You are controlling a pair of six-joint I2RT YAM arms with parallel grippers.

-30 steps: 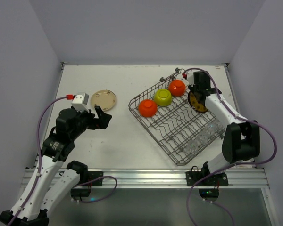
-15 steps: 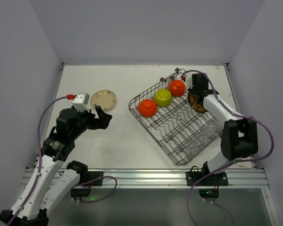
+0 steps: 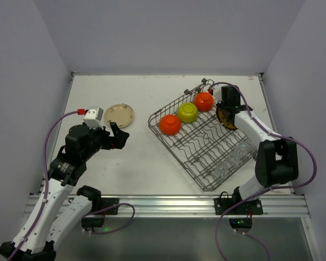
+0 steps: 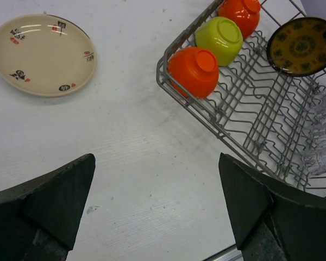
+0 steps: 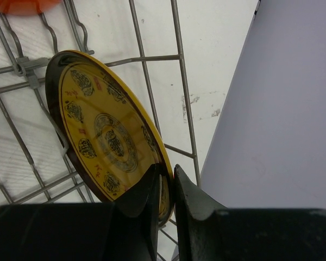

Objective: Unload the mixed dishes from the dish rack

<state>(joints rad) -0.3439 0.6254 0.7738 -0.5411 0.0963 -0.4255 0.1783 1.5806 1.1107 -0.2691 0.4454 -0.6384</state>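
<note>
Right gripper (image 5: 167,176) is pinched nearly shut on the plate (image 5: 106,136) rim; the plate stands upright in the rack (image 5: 152,58) between its fingers. It is stiff and glossy, probably slippery, and the hold seems shallow. Left gripper (image 4: 156,179) is wide open and empty.

The right gripper (image 3: 226,111) is sitting at the top edge of a yellow plate (image 3: 226,120) that is standing in the rack (image 3: 201,148). The left gripper (image 3: 118,136) is hovering over the table (image 3: 141,171) with jaws apart, near a cream plate (image 3: 119,115).
</note>
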